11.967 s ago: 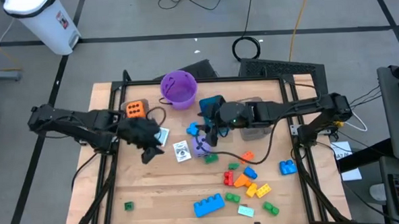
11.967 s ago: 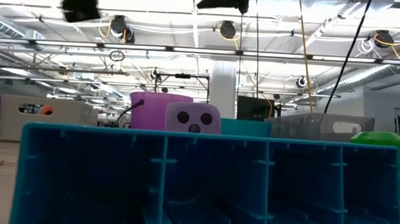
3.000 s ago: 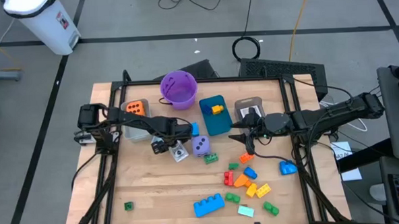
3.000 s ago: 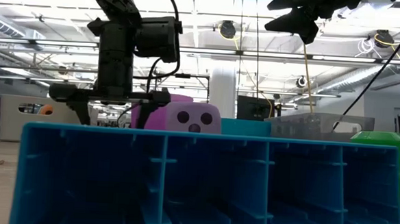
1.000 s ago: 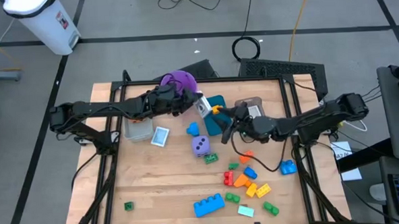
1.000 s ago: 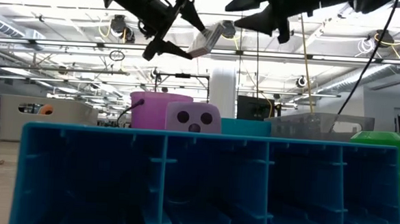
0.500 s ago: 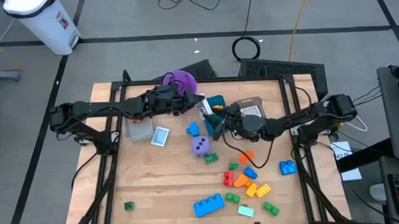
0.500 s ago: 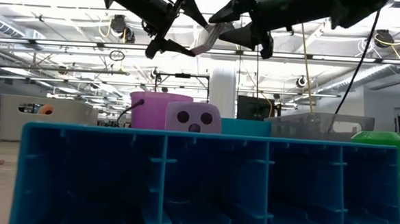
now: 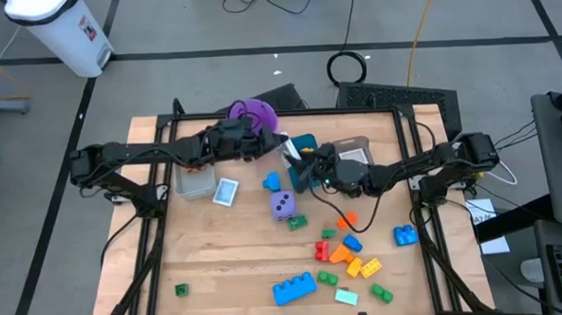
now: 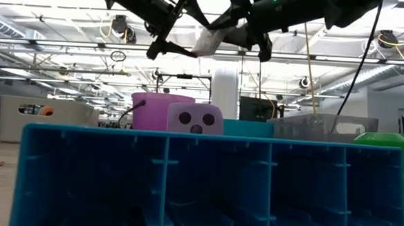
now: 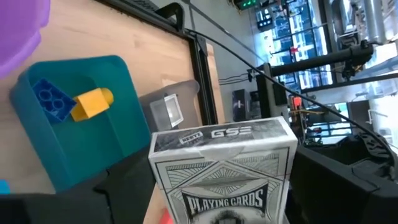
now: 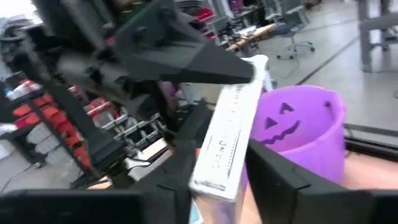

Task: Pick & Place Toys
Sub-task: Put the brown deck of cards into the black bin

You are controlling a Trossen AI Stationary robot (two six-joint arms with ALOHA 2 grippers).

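One card box (image 11: 225,167) reading "PLAYING CARDS" hangs above the teal bin (image 9: 305,169), gripped by both the left gripper (image 9: 279,144) and right gripper (image 9: 296,162), while one purple die (image 9: 282,205) sits on the table (image 9: 219,265).

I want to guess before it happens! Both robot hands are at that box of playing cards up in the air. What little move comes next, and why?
Probably the left gripper lets go. The right gripper is around the playing-card box, held high by the purple bucket, so it looks like a handover.
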